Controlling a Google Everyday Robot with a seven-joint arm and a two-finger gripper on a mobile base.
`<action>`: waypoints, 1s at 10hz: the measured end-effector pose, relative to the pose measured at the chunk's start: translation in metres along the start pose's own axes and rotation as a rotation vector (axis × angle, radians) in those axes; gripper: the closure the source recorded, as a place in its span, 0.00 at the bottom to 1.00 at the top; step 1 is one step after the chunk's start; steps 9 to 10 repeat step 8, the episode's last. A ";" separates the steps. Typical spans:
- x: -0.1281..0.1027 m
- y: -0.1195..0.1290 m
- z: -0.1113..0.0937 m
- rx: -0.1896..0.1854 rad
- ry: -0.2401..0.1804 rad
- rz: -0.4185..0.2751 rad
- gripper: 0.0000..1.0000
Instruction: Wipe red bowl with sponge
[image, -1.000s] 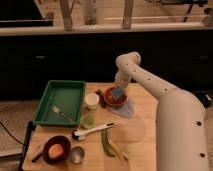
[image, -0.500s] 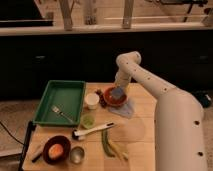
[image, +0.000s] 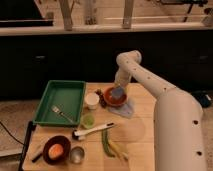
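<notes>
The red bowl (image: 113, 97) sits near the back of the wooden table, just right of a white cup (image: 91, 100). A blue-grey sponge (image: 118, 92) is at my gripper's end, above the bowl, toward its right side. My gripper (image: 119, 89) comes down from the white arm directly onto the sponge, over the bowl. The arm hides the bowl's far right rim.
A pale blue-grey cloth (image: 126, 106) lies under and right of the bowl. A green tray (image: 59, 102) holds a fork (image: 62, 113). In front are a small green cup (image: 87, 120), a white-handled brush (image: 93, 131), green pods (image: 108, 144), a dark bowl (image: 56, 149) and a metal cup (image: 76, 154).
</notes>
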 end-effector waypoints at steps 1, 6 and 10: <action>-0.001 0.000 -0.001 0.001 -0.003 -0.008 0.99; -0.004 -0.002 -0.004 0.005 -0.014 -0.049 0.99; -0.004 -0.001 -0.006 0.007 -0.017 -0.062 0.99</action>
